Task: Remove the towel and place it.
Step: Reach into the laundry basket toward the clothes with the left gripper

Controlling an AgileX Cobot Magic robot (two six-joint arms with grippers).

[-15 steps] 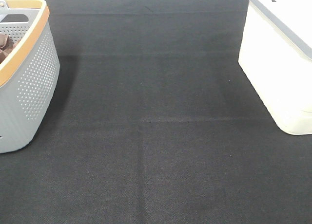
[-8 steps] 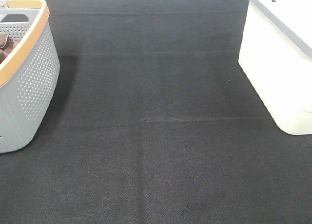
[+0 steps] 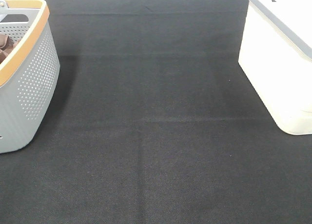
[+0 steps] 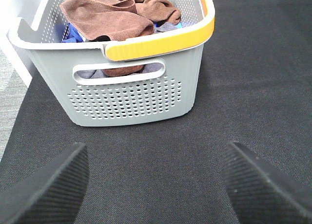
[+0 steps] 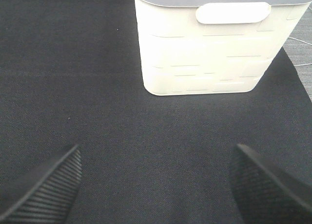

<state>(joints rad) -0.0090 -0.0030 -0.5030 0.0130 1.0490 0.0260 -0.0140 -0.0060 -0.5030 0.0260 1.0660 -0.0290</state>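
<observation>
Towel (image 4: pixel 107 17): crumpled atop other cloths (image 4: pixel 73 33) in grey basket (image 4: pixel 146 95). Soft, light, floppy; probably best pinched at raised top fold. Left gripper (image 4: pixel 157 151) wide apart, empty, short of basket. Right gripper (image 5: pixel 156 153) likewise, facing white bin (image 5: pixel 200 53).

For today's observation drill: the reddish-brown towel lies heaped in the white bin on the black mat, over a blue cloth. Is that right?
Not quite. The towel lies heaped in the grey basket, not the white bin. The rest holds: the basket stands on the black mat, and the towel lies over a blue cloth. The left wrist view shows it.
</observation>
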